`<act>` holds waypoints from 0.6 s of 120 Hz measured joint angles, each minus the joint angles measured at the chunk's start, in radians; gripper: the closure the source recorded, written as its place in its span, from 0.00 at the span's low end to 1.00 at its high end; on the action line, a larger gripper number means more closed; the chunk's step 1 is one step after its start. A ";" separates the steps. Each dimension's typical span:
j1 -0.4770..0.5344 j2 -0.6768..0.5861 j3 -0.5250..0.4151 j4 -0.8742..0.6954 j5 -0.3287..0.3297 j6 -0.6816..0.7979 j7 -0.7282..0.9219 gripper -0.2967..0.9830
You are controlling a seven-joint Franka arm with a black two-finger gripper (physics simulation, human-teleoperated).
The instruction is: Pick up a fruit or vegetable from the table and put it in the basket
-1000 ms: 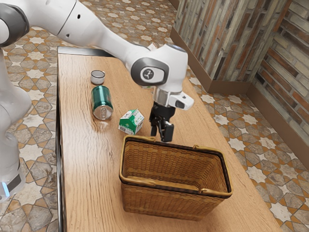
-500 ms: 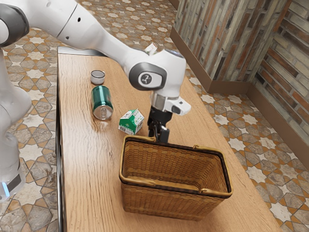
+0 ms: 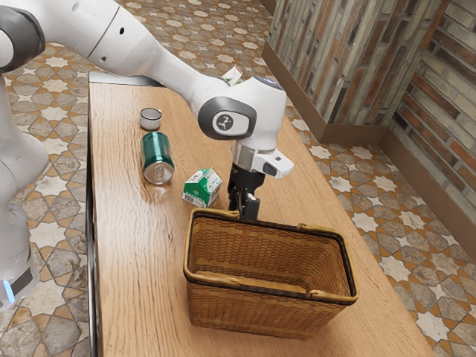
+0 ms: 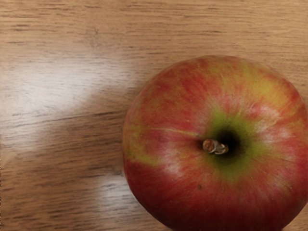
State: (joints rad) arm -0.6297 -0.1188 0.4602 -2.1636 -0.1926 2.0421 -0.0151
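Apple [image 4: 216,192] sits outside the basket [image 3: 253,316], past the basket's far long side, stem [image 4: 215,147] up and red skin streaked with yellow-green; it is on the table [image 4: 53,192], just under the claw [image 3: 245,210]; the claw points down just past the basket's far rim, toward the end of that rim at the exterior view's left, its lowest part hidden by the rim; how far open it stands I cannot tell, nor whether it touches or grips the apple.

Near the basket's far corner at the exterior view's left is a green-and-white carton [image 3: 201,187], between the basket and a green can [image 3: 156,155]; the can lies on its side farther from the basket, its tab end turned toward the basket's side of the table; farther from the basket than the can is a small round cup [image 3: 151,120]; well apart from the basket, past the arm [image 3: 160,56], is a small pale thing [image 3: 233,74], partly hidden by the arm.
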 joint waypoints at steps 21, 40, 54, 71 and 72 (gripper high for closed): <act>0.000 0.013 0.000 0.005 0.002 0.002 0.008 0.23; -0.001 0.026 0.000 0.011 0.002 0.003 0.015 0.23; 0.000 0.031 -0.001 0.014 0.002 0.005 0.019 0.23; 0.003 0.030 -0.007 0.014 0.002 0.012 0.023 0.23; 0.003 0.030 -0.008 0.015 0.002 0.013 0.024 0.23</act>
State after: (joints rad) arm -0.6271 -0.0884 0.4524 -2.1490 -0.1902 2.0552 0.0085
